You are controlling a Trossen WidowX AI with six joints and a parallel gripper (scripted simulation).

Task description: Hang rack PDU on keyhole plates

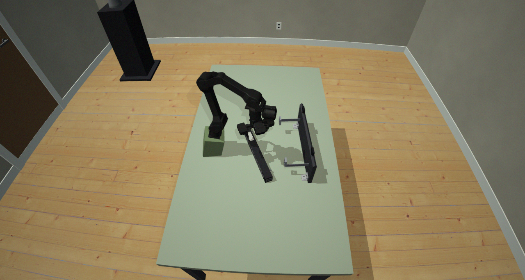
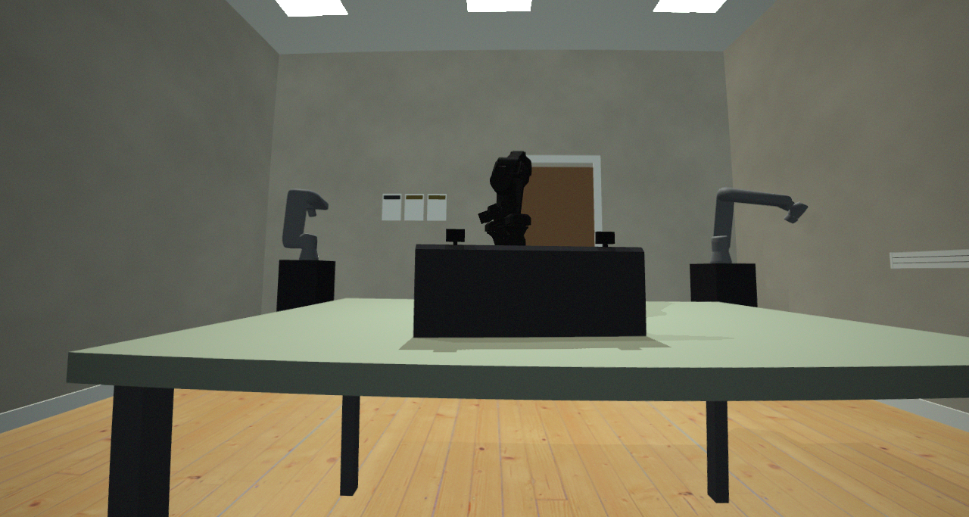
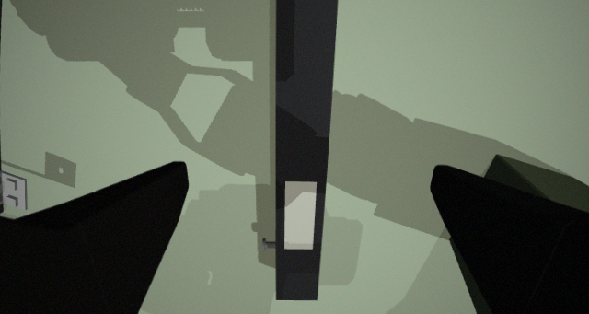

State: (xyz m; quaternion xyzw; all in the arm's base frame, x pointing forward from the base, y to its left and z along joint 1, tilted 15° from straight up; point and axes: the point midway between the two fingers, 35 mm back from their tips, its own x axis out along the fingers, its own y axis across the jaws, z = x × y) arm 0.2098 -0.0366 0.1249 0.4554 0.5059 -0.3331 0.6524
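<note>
The rack PDU (image 1: 259, 157) (image 3: 305, 98) is a long black bar lying flat on the green table (image 1: 238, 219), slanting from the arm towards the near side. A pale label (image 3: 300, 215) marks its top, and one button (image 3: 267, 245) sticks out of its side. My gripper (image 1: 252, 128) (image 3: 312, 176) is open, low over the PDU's far end, one finger on each side and neither touching it. The black backboard (image 1: 307, 142) (image 2: 528, 290) stands upright to the right, with two keyhole plates (image 1: 294, 125) (image 1: 304, 177) on its near face. In the exterior view the backboard hides the PDU and my fingers.
My arm's green base block (image 1: 213, 146) (image 3: 529, 176) stands left of the PDU. Grey bracket arms (image 1: 290, 119) (image 1: 295, 164) reach out from the backboard towards the PDU. A black pedestal (image 1: 126, 39) stands on the floor far left. Two grey arms (image 2: 304, 222) (image 2: 745, 209) stand beyond the table.
</note>
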